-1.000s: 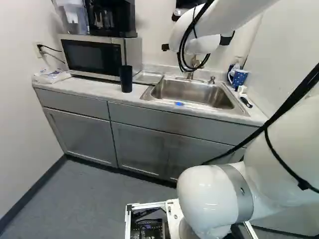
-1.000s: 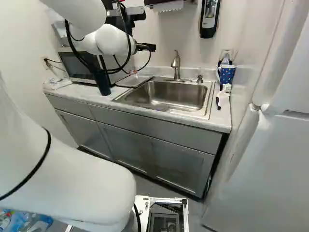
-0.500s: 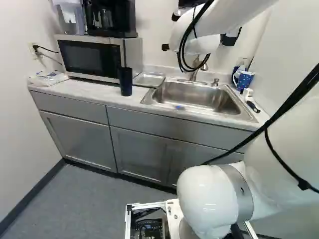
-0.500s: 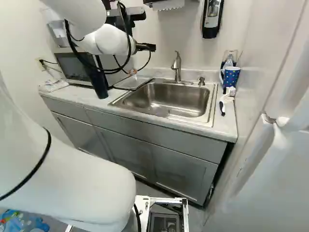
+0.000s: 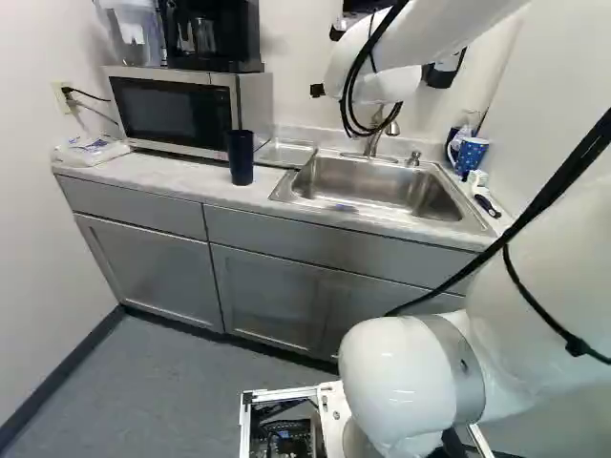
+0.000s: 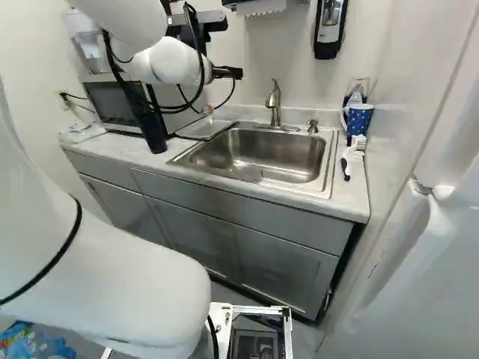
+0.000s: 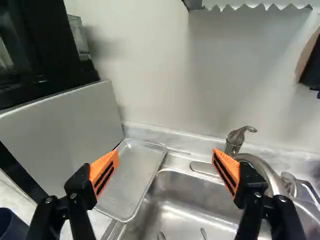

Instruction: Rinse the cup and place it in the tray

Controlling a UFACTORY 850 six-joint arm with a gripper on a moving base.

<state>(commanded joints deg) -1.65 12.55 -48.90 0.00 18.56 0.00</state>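
Note:
My gripper [image 6: 207, 111] is mostly hidden behind the arm in the right base view; only a small orange bit shows. In the wrist view the gripper [image 7: 166, 155] stands open, nothing between its pads, facing the wall above the sink's back edge. A dark blue cup [image 5: 241, 158] stands upright on the counter in front of the microwave, apart from the gripper; part of it [image 7: 11, 224] shows beside one finger. The shallow metal tray [image 7: 131, 176] lies between microwave and sink [image 6: 258, 153]. The faucet [image 6: 275, 103] rises at the sink's back.
The microwave [image 5: 172, 110] carries a coffee maker [image 5: 212, 36]. A blue dotted mug [image 6: 358, 118] and a brush [image 6: 347, 161] are right of the sink. Overhead hangs a paper dispenser [image 7: 250, 6]. A large white appliance [image 6: 419, 277] stands close at the right.
The base has moved, turning slightly, so the counter and sink have shifted in both base views. The arm keeps nearly the same pose. Cup and tray stay put on the counter.

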